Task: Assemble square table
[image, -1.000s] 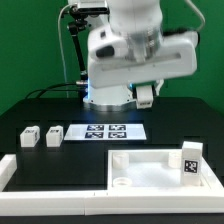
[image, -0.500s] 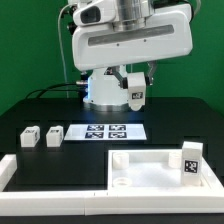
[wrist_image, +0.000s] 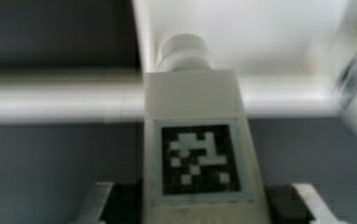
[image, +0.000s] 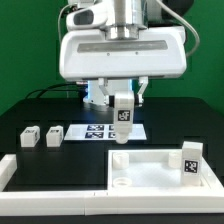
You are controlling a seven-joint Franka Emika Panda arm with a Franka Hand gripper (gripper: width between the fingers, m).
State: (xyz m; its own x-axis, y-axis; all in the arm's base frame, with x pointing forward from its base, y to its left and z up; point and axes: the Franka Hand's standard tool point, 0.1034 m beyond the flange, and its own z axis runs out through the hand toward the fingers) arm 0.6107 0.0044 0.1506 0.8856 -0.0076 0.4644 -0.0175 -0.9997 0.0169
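1. My jaws are partly closed on the held leg [image: 122, 112], pinching its upper end from both sides. In the wrist view a fingertip [wrist_image: 107, 203] shows at each flank of the block, and the tag faces the camera.
2. The held leg hangs upright at the centre of the exterior view, round peg end down. It looks clear of the table [image: 60, 160] and overlaps the marker board [image: 100, 131] in the picture. I cannot tell how high it rides.
3. The tabletop [image: 150, 160] lies flat, low in the frame toward the exterior view's right, with its raised walls up. A round socket [image: 121, 183] shows at its near corner on the exterior view's left.
4. 1 standing leg [image: 190, 160] is upright at the tabletop's near edge on the exterior view's right. I cannot tell whether it is fully seated.
5. The 2 spare legs [image: 40, 136] sit side by side on the table at the exterior view's left, mid-height, well apart from the tabletop.
6. My judgement is that I am mid-carry with the 2nd leg, heading for a free corner.
7. The next move calls for centring the peg over an empty socket and keeping the leg plumb. I then lower it gently and twist it home. A slight tilt could jam the peg on the socket rim.
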